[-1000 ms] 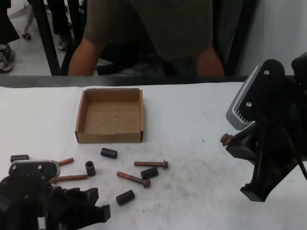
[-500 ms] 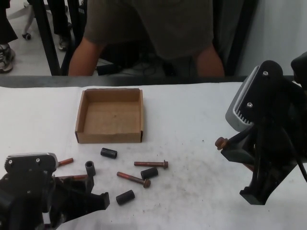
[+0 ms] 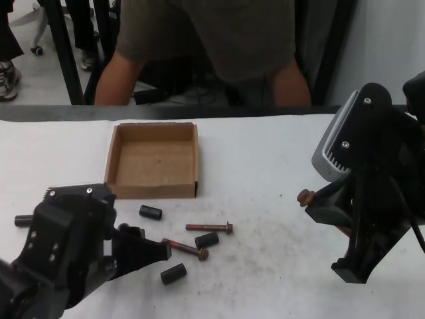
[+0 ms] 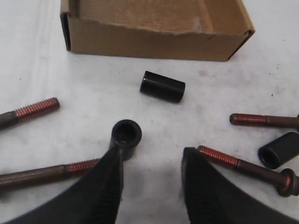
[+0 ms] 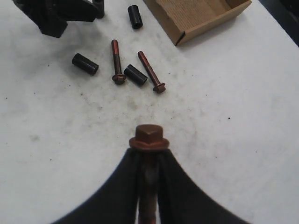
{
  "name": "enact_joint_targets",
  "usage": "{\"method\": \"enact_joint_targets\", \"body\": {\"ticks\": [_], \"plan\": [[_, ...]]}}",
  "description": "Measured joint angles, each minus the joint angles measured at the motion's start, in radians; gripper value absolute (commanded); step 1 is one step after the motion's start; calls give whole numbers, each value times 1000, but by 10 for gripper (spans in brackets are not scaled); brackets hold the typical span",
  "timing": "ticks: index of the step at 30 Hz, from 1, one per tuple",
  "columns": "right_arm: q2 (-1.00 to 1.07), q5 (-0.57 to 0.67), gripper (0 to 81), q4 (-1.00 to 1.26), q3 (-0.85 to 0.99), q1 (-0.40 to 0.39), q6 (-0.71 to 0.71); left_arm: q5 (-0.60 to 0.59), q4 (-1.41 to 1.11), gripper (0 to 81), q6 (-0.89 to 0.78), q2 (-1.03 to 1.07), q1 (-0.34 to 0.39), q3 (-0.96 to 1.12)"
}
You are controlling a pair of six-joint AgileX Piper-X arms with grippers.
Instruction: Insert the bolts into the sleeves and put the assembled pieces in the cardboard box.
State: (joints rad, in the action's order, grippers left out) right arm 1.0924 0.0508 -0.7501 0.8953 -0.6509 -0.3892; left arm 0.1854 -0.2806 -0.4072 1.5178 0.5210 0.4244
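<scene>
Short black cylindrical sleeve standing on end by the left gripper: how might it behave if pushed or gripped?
The short black cylindrical sleeve stands on end, so a nudge would probably tip it and let it roll. It looks rigid and smooth, so the open left gripper might slip on it.

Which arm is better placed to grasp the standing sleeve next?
Left: the left gripper, open, hangs beside the standing sleeve; the right gripper is shut on a bolt.

The high view is looking forward and down over the bench [image 3: 265, 173] from the rear. The left wrist view is sitting close, facing the cardboard box [image 4: 154, 39] beyond its fingers [image 4: 103, 196]. The right wrist view is looking from farther off, past its bolt [image 5: 148, 140], sharing that box.
</scene>
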Motion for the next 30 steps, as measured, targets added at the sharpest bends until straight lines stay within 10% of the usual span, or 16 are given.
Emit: {"method": "enact_joint_targets", "body": {"ticks": [16, 30], "plan": [[0, 0, 2, 0, 0, 0, 0, 0, -26, 5, -13, 5, 0, 5], [0, 0, 2, 0, 0, 0, -29, 0, -91, 36, -8, 5, 0, 5]]}}
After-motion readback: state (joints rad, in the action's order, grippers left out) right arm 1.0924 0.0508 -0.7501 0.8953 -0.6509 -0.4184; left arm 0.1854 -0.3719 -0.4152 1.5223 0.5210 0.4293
